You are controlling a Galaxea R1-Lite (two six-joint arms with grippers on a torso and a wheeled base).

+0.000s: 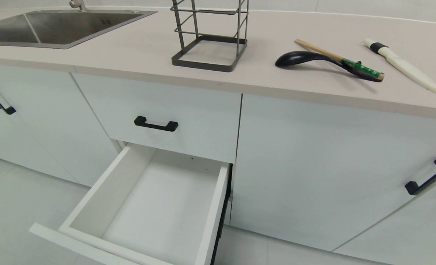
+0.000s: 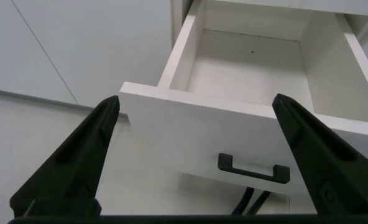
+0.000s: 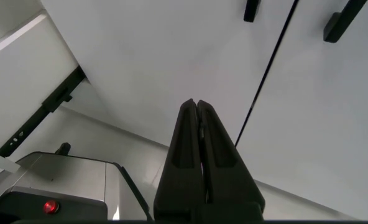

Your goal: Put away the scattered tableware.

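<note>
The pale countertop (image 1: 129, 48) carried a sunken steel sink (image 1: 74, 24) at ten o'clock, an upright wire rack (image 1: 203, 66) at twelve, a black spoon (image 1: 302, 58) crossed by wooden chopsticks (image 1: 321, 49) at one, and a white utensil (image 1: 402, 66) with a black band at two.

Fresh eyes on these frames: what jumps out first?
The pulled-out white lower drawer sits open under the beige countertop, the left gripper facing its front with fingers wide apart. On the countertop's right lie a black plastic ladle, wooden chopsticks with green ends along its handle, and a white knife-like utensil; a dark grey wire rack stands left of them.
</note>
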